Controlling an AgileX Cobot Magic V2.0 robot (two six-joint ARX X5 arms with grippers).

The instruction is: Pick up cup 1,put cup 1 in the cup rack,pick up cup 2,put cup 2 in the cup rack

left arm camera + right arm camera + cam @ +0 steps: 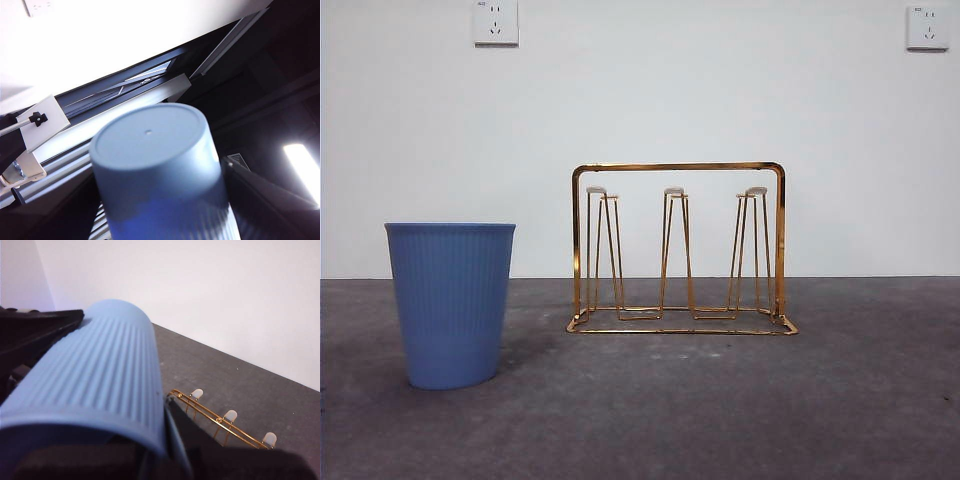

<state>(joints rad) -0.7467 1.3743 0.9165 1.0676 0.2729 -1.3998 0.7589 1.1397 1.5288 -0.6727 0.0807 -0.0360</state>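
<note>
Aloft, both grippers clamp one blue cup: left (160, 210) at its base end, right (100, 450) at its rim, above the rack (220, 420).

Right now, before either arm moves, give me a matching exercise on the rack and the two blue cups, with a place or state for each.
Things:
1. cup rack
2. standing cup
3. the arms' cup, in both grippers

Places or states:
a. held on its side, rack below it
b. mouth up on the table
c. gold, nothing hung on it

Pairs: 1-c, 2-b, 3-a
</note>
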